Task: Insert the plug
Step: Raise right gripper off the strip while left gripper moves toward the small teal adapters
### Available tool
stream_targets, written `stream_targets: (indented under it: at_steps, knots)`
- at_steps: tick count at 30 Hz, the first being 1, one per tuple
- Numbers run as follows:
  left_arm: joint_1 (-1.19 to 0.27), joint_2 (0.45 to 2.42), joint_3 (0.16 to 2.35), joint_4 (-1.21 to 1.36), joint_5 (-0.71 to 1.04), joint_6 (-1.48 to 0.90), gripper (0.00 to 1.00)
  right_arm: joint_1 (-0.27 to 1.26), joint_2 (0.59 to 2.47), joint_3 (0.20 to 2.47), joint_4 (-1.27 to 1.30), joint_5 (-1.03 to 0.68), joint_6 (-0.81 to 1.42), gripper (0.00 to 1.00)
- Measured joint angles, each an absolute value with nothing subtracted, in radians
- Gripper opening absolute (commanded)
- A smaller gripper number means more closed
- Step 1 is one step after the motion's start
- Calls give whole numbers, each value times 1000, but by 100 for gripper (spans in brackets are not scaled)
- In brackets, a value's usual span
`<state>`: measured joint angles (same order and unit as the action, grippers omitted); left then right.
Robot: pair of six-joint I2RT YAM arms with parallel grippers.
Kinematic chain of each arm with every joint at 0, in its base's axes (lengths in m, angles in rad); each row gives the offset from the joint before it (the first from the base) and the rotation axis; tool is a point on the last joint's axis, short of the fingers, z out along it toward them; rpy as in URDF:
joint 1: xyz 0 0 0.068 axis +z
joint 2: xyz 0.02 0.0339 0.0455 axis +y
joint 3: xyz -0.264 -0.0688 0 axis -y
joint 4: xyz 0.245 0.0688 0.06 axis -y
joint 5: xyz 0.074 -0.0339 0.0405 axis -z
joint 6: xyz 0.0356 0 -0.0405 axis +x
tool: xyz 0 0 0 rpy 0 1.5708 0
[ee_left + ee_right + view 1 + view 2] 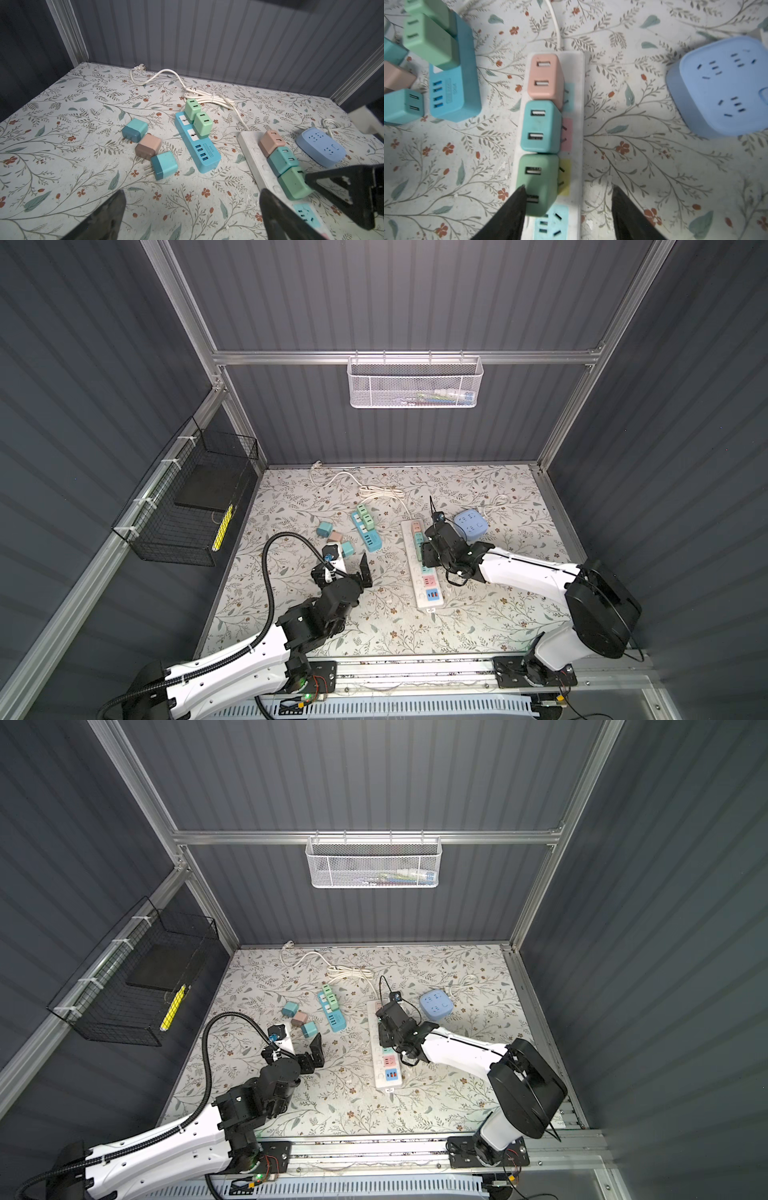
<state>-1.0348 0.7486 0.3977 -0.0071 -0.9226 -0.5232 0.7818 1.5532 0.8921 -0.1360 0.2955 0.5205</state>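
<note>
The right gripper [569, 193] stands with its jaws apart, wider than the plug beneath, and clamps nothing. One finger [517, 199] lies over the edge of the green plug [537, 176]; whether it touches cannot be told. The other finger hangs clear, past the opposite edge of the white power strip [579, 135].

The green plug is seated in the strip directly under the gripper, covering part of a yellow socket panel. Just ahead of the fingertips along the strip, a teal plug [539, 126] stands touching the green one. A pink plug [545, 76] follows right beside it, so the three crowd one row. Back toward the wrist, a free light-blue socket [550, 224] shows between the fingers.

Out to one side of the gripper, apart from the strip, rests a round-cornered blue socket block [720, 87]. To the other side, a blue USB strip [456, 93] carries two green plugs [429, 41].

The left gripper [192, 197] is spread wide and empty over the flowered table [62, 124], well apart from the right one. Ahead of it, three loose plugs [148, 146] lie on their sides in a touching cluster. Beyond them lies the blue USB strip, and a bundled white cable [207, 97] lies near the back wall.
</note>
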Motion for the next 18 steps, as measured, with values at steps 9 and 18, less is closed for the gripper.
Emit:
stream_targets:
  at_steps: [9, 18]
  knots:
    - [-1035, 795, 444, -11, -986, -505, 100, 777, 1448, 852, -125, 304, 505, 73]
    - [-820, 983, 628, -172, -881, -551, 100, 754, 1357, 911, -51, 363, 319, 99]
